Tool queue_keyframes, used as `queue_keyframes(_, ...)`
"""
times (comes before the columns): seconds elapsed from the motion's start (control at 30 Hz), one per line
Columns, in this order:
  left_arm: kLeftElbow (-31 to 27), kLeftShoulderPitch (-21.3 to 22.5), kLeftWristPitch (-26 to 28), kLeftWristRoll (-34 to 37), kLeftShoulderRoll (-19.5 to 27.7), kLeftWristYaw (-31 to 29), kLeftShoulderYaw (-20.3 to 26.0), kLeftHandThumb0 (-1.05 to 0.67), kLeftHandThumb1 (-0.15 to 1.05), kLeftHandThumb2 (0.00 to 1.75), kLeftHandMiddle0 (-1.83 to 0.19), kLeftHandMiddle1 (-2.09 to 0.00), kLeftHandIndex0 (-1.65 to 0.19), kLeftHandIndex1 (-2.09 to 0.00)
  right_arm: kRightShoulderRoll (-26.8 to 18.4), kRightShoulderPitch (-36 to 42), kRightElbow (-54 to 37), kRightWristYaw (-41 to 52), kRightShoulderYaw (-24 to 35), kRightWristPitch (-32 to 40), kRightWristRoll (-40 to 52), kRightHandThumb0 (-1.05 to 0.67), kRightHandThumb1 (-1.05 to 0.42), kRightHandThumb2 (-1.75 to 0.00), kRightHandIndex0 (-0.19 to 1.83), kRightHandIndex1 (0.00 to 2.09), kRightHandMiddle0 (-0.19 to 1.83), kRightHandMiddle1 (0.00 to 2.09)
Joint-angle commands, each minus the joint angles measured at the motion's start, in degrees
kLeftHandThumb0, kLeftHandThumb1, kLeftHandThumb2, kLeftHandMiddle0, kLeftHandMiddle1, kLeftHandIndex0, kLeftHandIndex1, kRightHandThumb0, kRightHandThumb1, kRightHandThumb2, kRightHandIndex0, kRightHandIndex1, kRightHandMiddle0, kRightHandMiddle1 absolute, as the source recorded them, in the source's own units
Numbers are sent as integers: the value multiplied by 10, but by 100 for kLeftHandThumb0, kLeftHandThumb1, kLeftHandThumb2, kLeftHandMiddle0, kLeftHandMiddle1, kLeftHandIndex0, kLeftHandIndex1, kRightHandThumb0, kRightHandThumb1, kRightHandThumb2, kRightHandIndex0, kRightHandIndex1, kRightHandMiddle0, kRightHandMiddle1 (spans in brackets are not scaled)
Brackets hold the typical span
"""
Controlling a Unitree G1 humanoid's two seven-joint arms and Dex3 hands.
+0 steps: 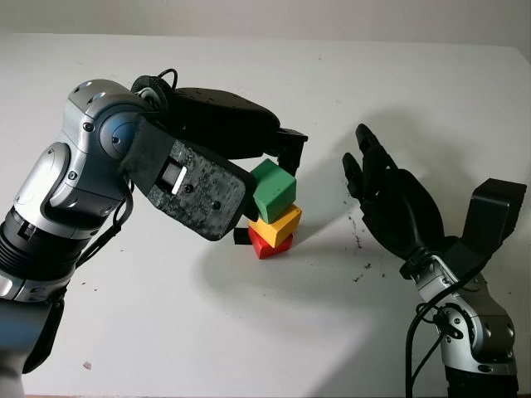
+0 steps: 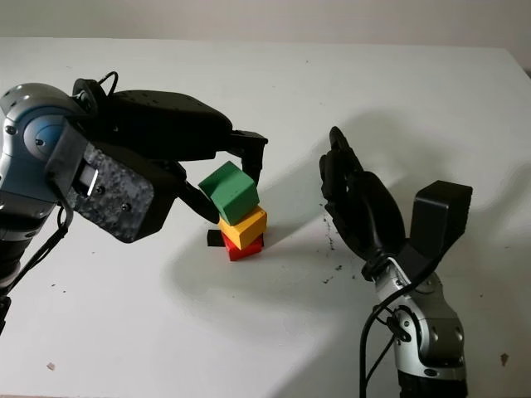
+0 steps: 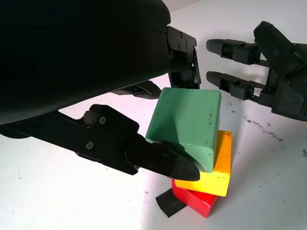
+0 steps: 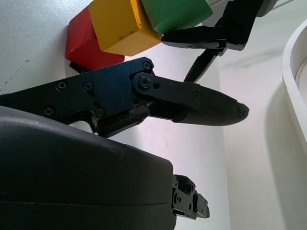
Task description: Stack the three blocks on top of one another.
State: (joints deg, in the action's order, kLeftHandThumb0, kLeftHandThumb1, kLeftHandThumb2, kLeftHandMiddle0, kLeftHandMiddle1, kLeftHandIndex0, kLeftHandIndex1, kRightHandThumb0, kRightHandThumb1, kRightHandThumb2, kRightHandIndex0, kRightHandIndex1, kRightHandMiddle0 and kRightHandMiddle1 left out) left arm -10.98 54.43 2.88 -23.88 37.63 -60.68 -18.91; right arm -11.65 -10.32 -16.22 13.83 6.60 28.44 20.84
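Green on yellow on red: the green block [image 1: 273, 190] sits tilted atop the yellow block [image 1: 277, 224], itself skewed on the red block [image 1: 270, 245], all on the white table [image 1: 249, 332]. The left hand [image 3: 144, 143] grasps the green block from the side, fingers either side. Letting go unevenly could, I judge, tip the stack. Beside the stack on the opposite side, the right hand [image 1: 390, 199] stands upright, fingers released, empty.

The green block [image 3: 184, 124], yellow block [image 3: 218, 165] and red block [image 3: 194, 201] are showing smooth, matt painted faces. The left robot hand [image 1: 249, 153] and right robot hand [image 1: 390, 203] are looking like matt black plastic, beside the blocks. The white desk [image 1: 207, 332] is appearing matt, lightly speckled.
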Motion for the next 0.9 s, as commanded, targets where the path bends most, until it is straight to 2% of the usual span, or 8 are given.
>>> queue_keyframes(0.0, -1, 14, 3, 2, -2, -5, -3, -35, 105, 21, -37, -5, -11, -158, -1, 4, -12, 1, 1, 1, 4, -75, -105, -64, -19, 0, -19, 0)
queue_keyframes(0.07, -3, 15, 5, 1, -3, -5, -3, -37, 105, 22, -33, -4, -10, -157, -2, 2, -8, 5, 1, -2, 5, -75, -105, -63, -19, 0, -19, 0)
queue_keyframes(0.23, -12, 11, 25, -5, -7, 0, -1, -50, 105, 14, -12, -4, -10, -101, 0, 1, -6, 4, 3, 0, 5, -76, -105, -62, -19, 0, -19, 0)
queue_keyframes(0.3, -14, 10, 26, -4, -7, 1, -1, -53, 105, 12, -8, -5, -10, -74, 0, 2, -6, 5, 3, -2, 4, -76, -105, -62, -19, 0, -19, 0)
queue_keyframes(0.4, -16, 14, 29, -5, -5, -5, -4, -55, 105, 11, -5, -5, -16, -46, -3, 1, -4, 9, 2, -5, 3, -76, -105, -62, -19, 0, -19, 0)
queue_keyframes(0.57, -18, 12, 38, 0, -6, -10, -2, -54, 105, 9, -5, -5, -20, -38, -1, 2, -7, 4, 0, 0, 0, -77, -105, -62, -19, 0, -19, 0)
queue_keyframes(0.87, -33, 18, 71, 8, -7, -28, -2, -53, 101, 5, 2, -4, -10, -13, 0, -1, 2, 7, -1, -9, 1, -77, -105, -61, -19, 0, -19, 0)
